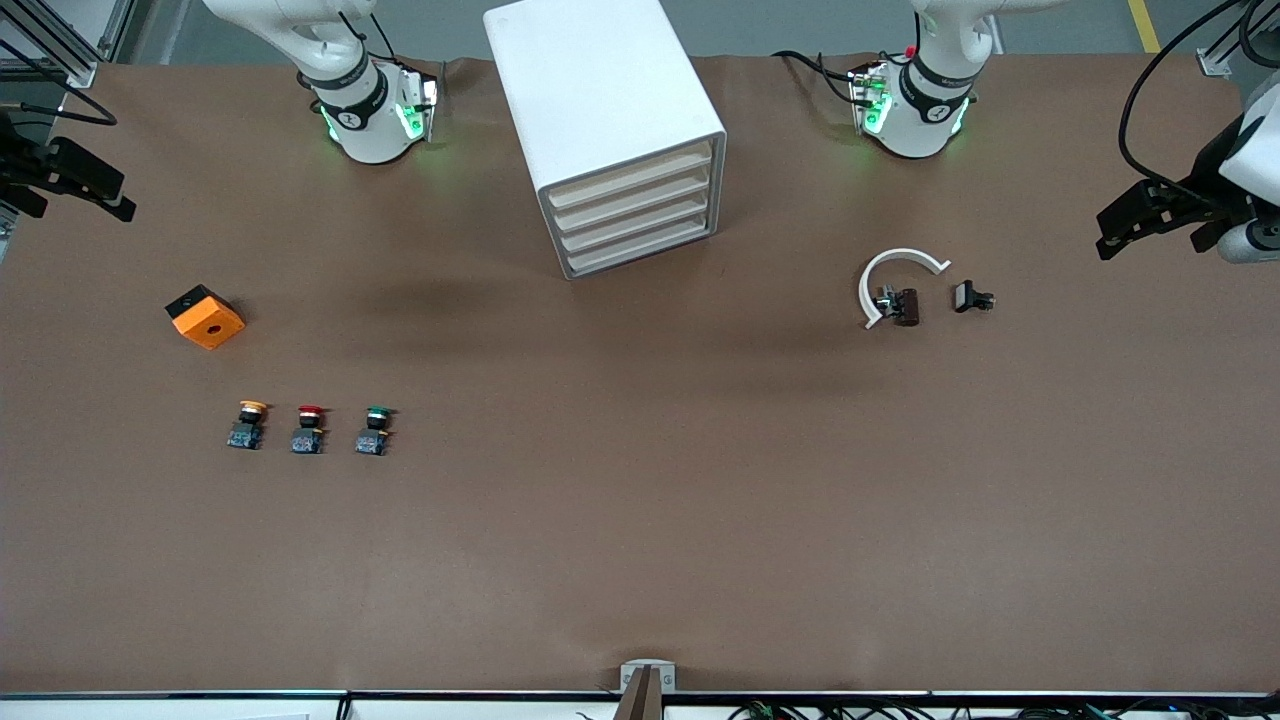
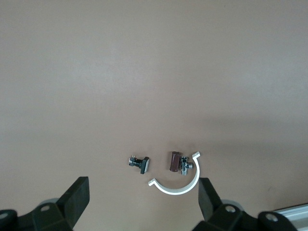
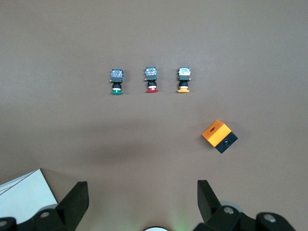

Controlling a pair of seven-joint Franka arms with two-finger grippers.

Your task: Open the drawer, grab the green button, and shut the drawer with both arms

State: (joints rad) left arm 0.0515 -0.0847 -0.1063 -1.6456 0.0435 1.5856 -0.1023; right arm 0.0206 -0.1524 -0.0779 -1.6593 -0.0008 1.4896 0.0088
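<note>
The white cabinet [image 1: 610, 110] stands between the arm bases, and all of its drawers [image 1: 633, 215] are shut. The green button [image 1: 374, 428] stands on the bare table toward the right arm's end, beside a red one [image 1: 309, 427] and a yellow one [image 1: 248, 423]. It also shows in the right wrist view [image 3: 116, 80]. My right gripper [image 1: 115, 195] hangs high over the right arm's end of the table, open and empty [image 3: 142, 202]. My left gripper [image 1: 1108, 235] hangs high over the left arm's end, open and empty [image 2: 143, 199].
An orange and black box [image 1: 205, 316] lies farther from the camera than the buttons. A white curved clip [image 1: 895, 280], a brown and metal part [image 1: 903, 306] and a small black bolt [image 1: 971, 297] lie toward the left arm's end.
</note>
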